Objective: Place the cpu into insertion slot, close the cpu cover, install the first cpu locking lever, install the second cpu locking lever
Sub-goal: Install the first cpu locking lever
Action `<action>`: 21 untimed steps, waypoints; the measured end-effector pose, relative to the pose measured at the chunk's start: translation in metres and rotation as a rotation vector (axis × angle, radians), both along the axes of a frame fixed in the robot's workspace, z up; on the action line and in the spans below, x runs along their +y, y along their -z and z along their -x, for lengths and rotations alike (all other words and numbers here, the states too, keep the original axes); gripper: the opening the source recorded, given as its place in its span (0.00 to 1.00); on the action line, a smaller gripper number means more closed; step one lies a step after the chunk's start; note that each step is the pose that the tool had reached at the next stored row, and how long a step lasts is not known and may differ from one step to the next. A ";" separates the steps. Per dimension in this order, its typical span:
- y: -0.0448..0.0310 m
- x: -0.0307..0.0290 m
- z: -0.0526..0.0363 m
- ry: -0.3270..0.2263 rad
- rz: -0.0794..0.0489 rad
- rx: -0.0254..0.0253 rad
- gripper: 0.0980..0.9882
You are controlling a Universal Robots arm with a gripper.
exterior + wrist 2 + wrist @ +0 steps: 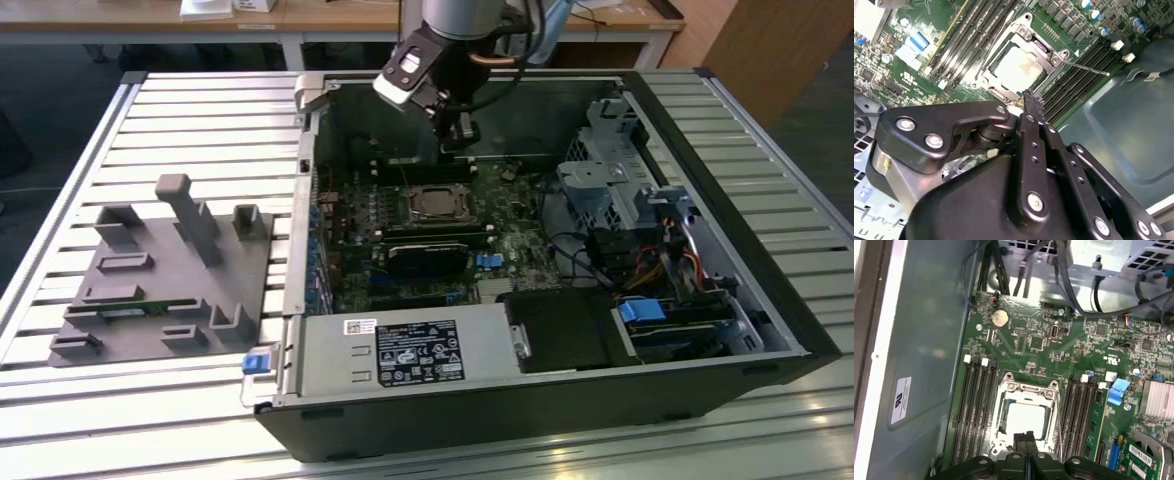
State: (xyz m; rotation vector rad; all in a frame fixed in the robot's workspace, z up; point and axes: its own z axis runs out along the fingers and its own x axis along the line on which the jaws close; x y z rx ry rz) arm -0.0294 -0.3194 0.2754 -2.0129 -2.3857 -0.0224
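The cpu [1026, 417] [1021, 67], a pale silver square, lies in the insertion slot [434, 204] on the green board inside the open computer case. The silver cpu cover [1029, 389] [1046, 54] lies flat around it as a frame. A thin metal locking lever [1086, 68] [1058, 425] runs along one side of the socket, its end angling away. My gripper [459, 140] [1032, 102] [1027, 440] hangs just above the socket's edge, fingers shut together with nothing between them.
Black memory slots [976, 405] flank the socket on both sides. A drive cage [614, 180] and cables fill the case at the exterior view's right, with the power supply [400, 352] at the front. A grey fixture block [160, 270] stands on the slatted table outside the case.
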 end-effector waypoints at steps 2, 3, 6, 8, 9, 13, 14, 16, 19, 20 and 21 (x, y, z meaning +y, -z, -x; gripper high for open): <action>0.0000 0.0000 0.0000 -0.018 0.000 0.0000 0.01; 0.0000 0.0000 0.0000 -0.028 0.000 0.0000 0.01; 0.0000 0.0000 0.0001 -0.056 0.000 0.0000 0.01; 0.0000 0.0000 0.0001 -0.074 0.000 0.0000 0.01; 0.0000 0.0000 0.0002 -0.086 0.000 0.0000 0.01; 0.0000 0.0000 0.0002 -0.158 0.000 0.0000 0.01; 0.0001 0.0000 0.0002 -0.176 0.000 -0.0001 0.01; 0.0001 0.0000 0.0002 -0.212 0.000 0.0000 0.01; 0.0002 0.0000 0.0002 -0.268 0.000 0.0001 0.01; 0.0003 0.0000 0.0002 -0.286 0.000 0.0000 0.01; 0.0003 0.0000 0.0002 -0.304 0.000 0.0000 0.01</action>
